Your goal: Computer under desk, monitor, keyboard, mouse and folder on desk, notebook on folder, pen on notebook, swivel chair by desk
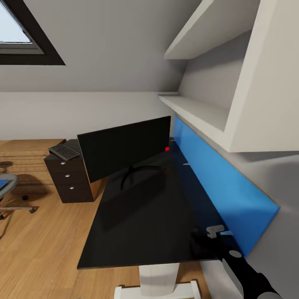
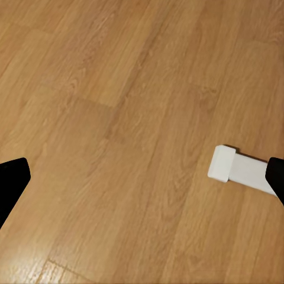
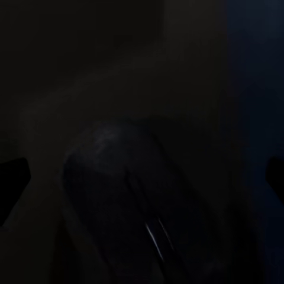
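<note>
The black monitor (image 1: 124,151) stands on the glossy black desk (image 1: 137,224), angled, with a red dot at its lower right corner. The keyboard (image 1: 63,151) lies on the dark drawer cabinet left of the desk (image 1: 68,178). At the left edge I see part of the swivel chair (image 1: 11,182) with the blue folder (image 1: 2,184) on its seat. My right gripper (image 1: 204,245) hovers low over the desk's near right corner. In the right wrist view it (image 3: 142,177) is open, and the dark oval mouse (image 3: 127,201) lies between its spread fingers. My left gripper (image 2: 142,177) is open over the floor.
A blue wall panel (image 1: 220,182) runs along the desk's right side, with white shelves (image 1: 199,112) overhanging it. A white desk foot (image 2: 236,168) rests on the wood floor (image 2: 118,118). A roof window (image 1: 16,33) sits at the upper left.
</note>
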